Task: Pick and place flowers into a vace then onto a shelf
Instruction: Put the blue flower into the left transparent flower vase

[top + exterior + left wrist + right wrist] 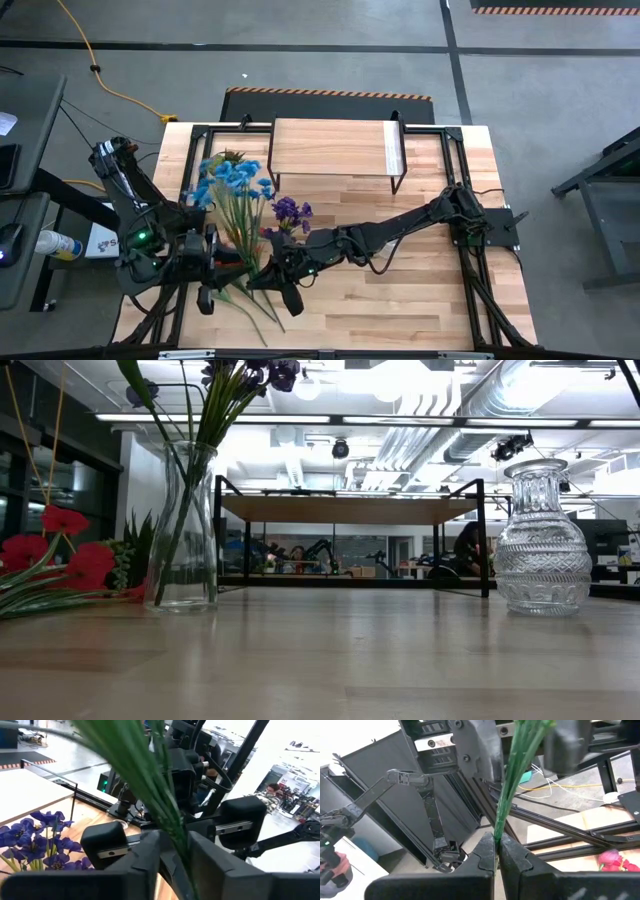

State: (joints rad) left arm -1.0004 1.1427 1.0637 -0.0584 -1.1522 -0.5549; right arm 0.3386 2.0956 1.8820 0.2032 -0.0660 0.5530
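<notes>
tall glass vase (183, 525) holding purple flowers (250, 372), ribbed vase (541, 540) empty, red flowers (62, 558) lying on table (330, 660), right gripper (497, 851) pinched on green stems (515, 770), left gripper (172, 852) closing around the stems, shelf (335, 148) bare

You can read no text, label, brand or number in these views. The white box (100, 240) at 9 o'clock of the table carries print, but it is illegible.
</notes>
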